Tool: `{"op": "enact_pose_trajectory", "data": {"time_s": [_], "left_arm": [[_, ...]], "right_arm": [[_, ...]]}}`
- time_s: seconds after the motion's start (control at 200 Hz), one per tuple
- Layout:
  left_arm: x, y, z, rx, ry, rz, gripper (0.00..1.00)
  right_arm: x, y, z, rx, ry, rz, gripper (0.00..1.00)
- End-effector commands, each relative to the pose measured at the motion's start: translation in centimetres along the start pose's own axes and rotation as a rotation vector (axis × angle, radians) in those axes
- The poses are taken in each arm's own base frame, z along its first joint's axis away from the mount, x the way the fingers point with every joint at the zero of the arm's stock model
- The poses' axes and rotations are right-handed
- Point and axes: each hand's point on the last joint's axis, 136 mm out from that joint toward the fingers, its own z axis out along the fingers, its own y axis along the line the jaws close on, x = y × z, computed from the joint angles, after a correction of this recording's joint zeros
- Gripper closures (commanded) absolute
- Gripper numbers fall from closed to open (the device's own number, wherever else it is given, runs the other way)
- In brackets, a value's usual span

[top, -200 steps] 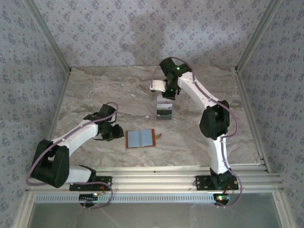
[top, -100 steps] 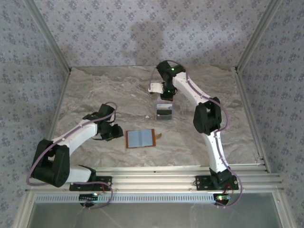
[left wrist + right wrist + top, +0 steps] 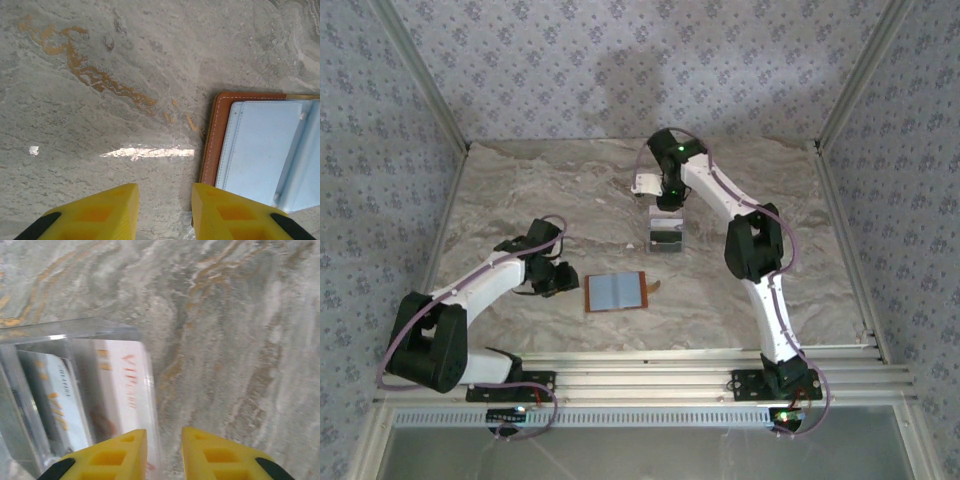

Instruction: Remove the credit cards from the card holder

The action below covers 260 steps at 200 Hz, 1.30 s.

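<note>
Credit cards (image 3: 122,385): two, both standing inside a clear tray (image 3: 75,327), one behind the other, orange lettering visible on each in the right wrist view. The tray sits mid-counter, well apart from the card holder (image 3: 614,291), which lies nearer the arm bases, opened flat with its grey-blue lining up and its snap tab (image 3: 654,288) sticking out on the right edge. Marbled counter (image 3: 520,200), with nothing between tray and card holder. Patterned walls (image 3: 620,70) and a metal frame (image 3: 700,362) surround the counter.

Left arm is low and bent at the elbow, reaching in from the bottom left. Left end effector (image 3: 165,205) hovers just beside the card holder's left edge, fingers (image 3: 100,212) moderately apart, gripping nothing. Its right finger is close to the brown leather rim; contact unclear.

Right arm stretches up the right side, folds back at the elbow, wrist pointing down over the far end of the tray. Right end effector (image 3: 164,447) has only a narrow gap between its fingers and nothing visibly clamped. The tray's side wall runs toward that gap; can't tell if it touches.
</note>
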Motion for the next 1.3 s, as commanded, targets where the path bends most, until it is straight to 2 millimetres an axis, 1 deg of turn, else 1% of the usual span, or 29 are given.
{"op": "enact_pose_trajectory", "data": {"time_s": [0.0, 0.2, 0.275, 0.33, 0.345, 0.36, 0.41, 0.45, 0.465, 0.49, 0.535, 0.565, 0.665, 0.695, 0.725, 0.74, 0.76, 0.775, 0.79, 0.81, 0.82, 0.869, 0.944, 1.009, 1.094, 1.134, 1.199, 1.239, 1.294], "left_arm": [[-0.4, -0.4, -0.9, 0.016, -0.007, 0.008, 0.66], [-0.7, -0.2, -0.9, 0.009, -0.023, 0.015, 0.66], [-1.3, -0.1, -1.1, 0.010, -0.044, 0.012, 0.64], [-1.7, 0.0, -1.2, 0.010, -0.062, 0.008, 0.61], [-1.9, 0.1, -1.2, 0.009, -0.068, 0.006, 0.61], [-2.0, 0.1, -1.3, 0.010, -0.074, 0.006, 0.61], [-2.5, 0.3, -1.3, 0.004, -0.093, 0.004, 0.60], [-3.0, 0.5, -1.4, 0.002, -0.107, 0.003, 0.59], [-3.1, 0.5, -1.4, 0.002, -0.111, 0.004, 0.59], [-3.4, 0.8, -1.5, -0.006, -0.118, 0.000, 0.59], [-4.0, 1.3, -1.7, -0.025, -0.142, -0.007, 0.58], [-4.4, 1.5, -1.8, -0.028, -0.157, -0.010, 0.55], [-6.2, 3.0, -2.6, -0.101, -0.246, -0.026, 0.44], [-6.9, 3.5, -3.0, -0.133, -0.282, -0.026, 0.40], [-7.5, 4.1, -3.5, -0.170, -0.322, -0.024, 0.34], [-7.8, 4.4, -3.8, -0.189, -0.342, -0.025, 0.31], [-8.3, 4.7, -4.2, -0.212, -0.368, -0.028, 0.26], [-8.6, 4.9, -4.5, -0.224, -0.385, -0.028, 0.16], [-8.9, 5.3, -4.7, -0.243, -0.406, -0.029, 0.09], [-9.3, 5.5, -5.1, -0.260, -0.432, -0.028, 0.02], [-9.5, 5.7, -5.2, -0.269, -0.444, -0.027, 0.01], [-10.5, 6.2, -6.1, -0.314, -0.506, -0.019, 0.00], [-11.9, 7.8, -7.6, -0.425, -0.609, -0.010, 0.00], [-12.8, 9.1, -8.7, -0.527, -0.689, 0.011, 0.00], [-14.2, 10.0, -9.9, -0.614, -0.770, 0.036, 0.00], [-15.1, 9.7, -9.9, -0.608, -0.804, 0.082, 0.00], [-16.1, 9.6, -9.1, -0.586, -0.860, 0.146, 0.00], [-16.7, 9.6, -8.5, -0.557, -0.890, 0.162, 0.00], [-17.3, 10.2, -7.4, -0.500, -0.905, 0.138, 0.00]], "right_arm": [[-0.1, -2.4, -4.7, 0.157, 0.003, -0.102, 0.72], [-0.4, -2.2, -8.0, 0.219, -0.073, -0.007, 0.66], [-0.1, -2.0, -8.7, 0.247, -0.104, 0.064, 0.60], [0.0, -1.9, -9.7, 0.285, -0.141, 0.110, 0.55], [0.3, -1.7, -9.6, 0.285, -0.143, 0.129, 0.53], [0.3, -1.8, -10.1, 0.302, -0.159, 0.144, 0.52], [0.8, -1.3, -10.3, 0.327, -0.184, 0.201, 0.46], [1.4, -1.2, -11.0, 0.356, -0.209, 0.256, 0.40], [1.8, -0.7, -10.8, 0.351, -0.205, 0.272, 0.38], [2.0, -0.9, -11.2, 0.377, -0.227, 0.311, 0.34], [3.2, -0.4, -11.6, 0.391, -0.242, 0.386, 0.26], [4.0, -0.1, -11.7, 0.401, -0.251, 0.438, 0.19], [7.5, 0.9, -11.8, 0.442, -0.267, 0.606, 0.02], [8.7, 1.2, -11.8, 0.456, -0.270, 0.659, 0.00], [9.7, 1.4, -11.9, 0.470, -0.281, 0.709, 0.00], [10.5, 2.2, -11.1, 0.460, -0.267, 0.733, 0.00], [11.3, 2.5, -10.8, 0.465, -0.267, 0.765, 0.00], [11.9, 2.7, -10.7, 0.472, -0.270, 0.795, 0.00], [12.4, 2.9, -10.6, 0.479, -0.274, 0.820, 0.00], [13.2, 3.0, -10.5, 0.487, -0.282, 0.863, 0.00], [13.5, 3.3, -10.2, 0.486, -0.282, 0.881, 0.00], [15.4, 4.1, -9.5, 0.493, -0.299, 0.977, 0.00], [18.0, 5.2, -8.1, 0.520, -0.321, 1.107, 0.00], [20.1, 5.7, -7.3, 0.573, -0.359, 1.190, 0.00], [22.9, 6.0, -6.3, 0.659, -0.410, 1.290, 0.00], [23.9, 6.2, -6.0, 0.701, -0.421, 1.308, 0.00], [25.2, 6.5, -5.6, 0.763, -0.423, 1.315, 0.00], [25.6, 6.6, -5.4, 0.792, -0.434, 1.312, 0.00], [25.7, 6.3, -5.6, 0.829, -0.467, 1.300, 0.00]]}}
